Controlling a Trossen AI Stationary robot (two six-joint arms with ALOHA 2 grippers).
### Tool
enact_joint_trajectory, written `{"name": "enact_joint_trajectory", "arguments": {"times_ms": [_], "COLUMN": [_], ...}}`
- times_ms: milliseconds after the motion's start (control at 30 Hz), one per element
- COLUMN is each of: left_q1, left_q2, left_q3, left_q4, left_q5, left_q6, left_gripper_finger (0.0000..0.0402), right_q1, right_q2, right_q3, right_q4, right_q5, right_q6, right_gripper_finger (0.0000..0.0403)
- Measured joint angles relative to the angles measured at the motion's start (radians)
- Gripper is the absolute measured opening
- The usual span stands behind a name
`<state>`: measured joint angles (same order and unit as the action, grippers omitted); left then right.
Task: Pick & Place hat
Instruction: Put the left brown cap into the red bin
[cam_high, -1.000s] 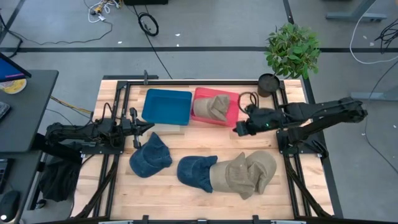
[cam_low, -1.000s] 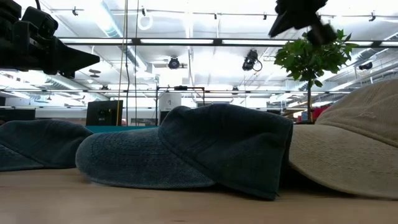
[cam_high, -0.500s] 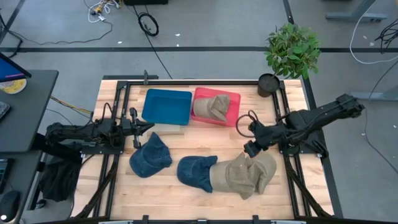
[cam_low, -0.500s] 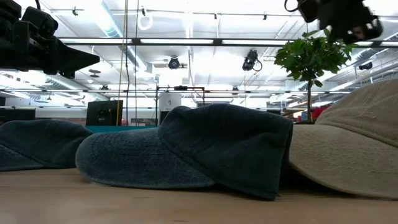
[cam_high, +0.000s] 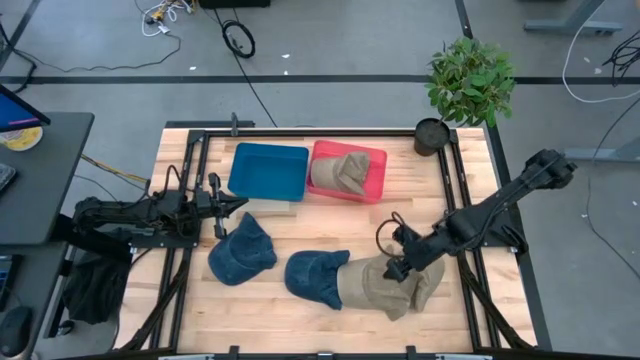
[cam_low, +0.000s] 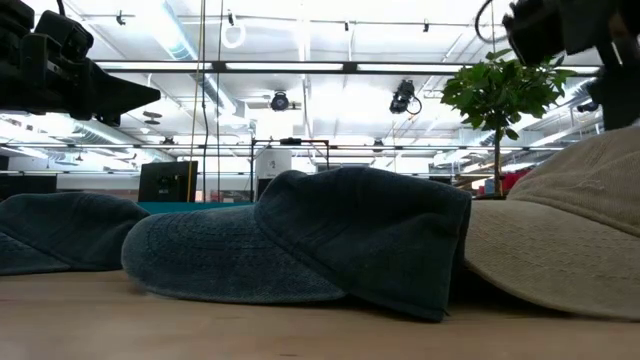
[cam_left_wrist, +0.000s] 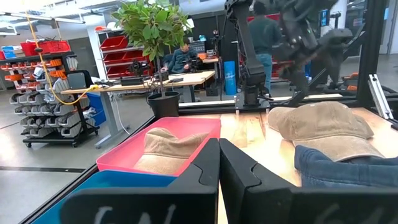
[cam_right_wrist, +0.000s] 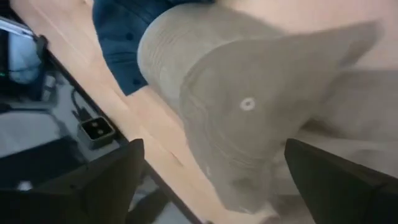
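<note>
Five hats were counted on the counter (cam_high: 330, 215): two blue and three tan. From the left, one blue hat (cam_high: 240, 249) lay alone, a second blue hat (cam_high: 315, 277) lay at centre, and a tan hat (cam_high: 375, 288) overlapped its edge, with another tan hat (cam_high: 425, 270) just beside that one.

Two bins stood side by side at the far edge. The blue bin (cam_high: 267, 171) held nothing visible. The red bin (cam_high: 372, 180) held the third tan hat (cam_high: 340, 172).

The left pincer (cam_high: 218, 208) waited near the lone blue hat, fingers together and holding nothing. The right pincer (cam_high: 397, 266) hung over the tan hats, fingers (cam_right_wrist: 106, 180) spread wide above a tan crown, not clamped on it.
</note>
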<state>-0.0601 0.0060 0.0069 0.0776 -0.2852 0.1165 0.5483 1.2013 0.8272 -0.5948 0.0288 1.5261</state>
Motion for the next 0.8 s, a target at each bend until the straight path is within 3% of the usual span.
{"name": "enact_joint_trajectory", "arguments": {"times_ms": [100, 567, 667, 800], "left_q1": [0.000, 0.000, 0.000, 0.000], "left_q2": [0.000, 0.000, 0.000, 0.000], "left_q3": [0.000, 0.000, 0.000, 0.000], "left_q4": [0.000, 0.001, 0.000, 0.000], "left_q5": [0.000, 0.000, 0.000, 0.000], "left_q6": [0.000, 0.000, 0.000, 0.000], "left_gripper_finger": [0.0003, 0.0003, 0.0003, 0.0003], "right_q1": [0.027, 0.050, 0.050, 0.050], "right_q2": [0.033, 0.194, 0.211, 0.211], "right_q3": [-0.062, -0.093, -0.093, -0.093], "right_q4": [0.118, 0.252, 0.257, 0.265], "right_q5": [0.012, -0.012, -0.016, -0.018], "right_q6": [0.051, 0.096, 0.096, 0.063], "right_gripper_finger": [0.0368, 0.0231, 0.0180, 0.0071]}}
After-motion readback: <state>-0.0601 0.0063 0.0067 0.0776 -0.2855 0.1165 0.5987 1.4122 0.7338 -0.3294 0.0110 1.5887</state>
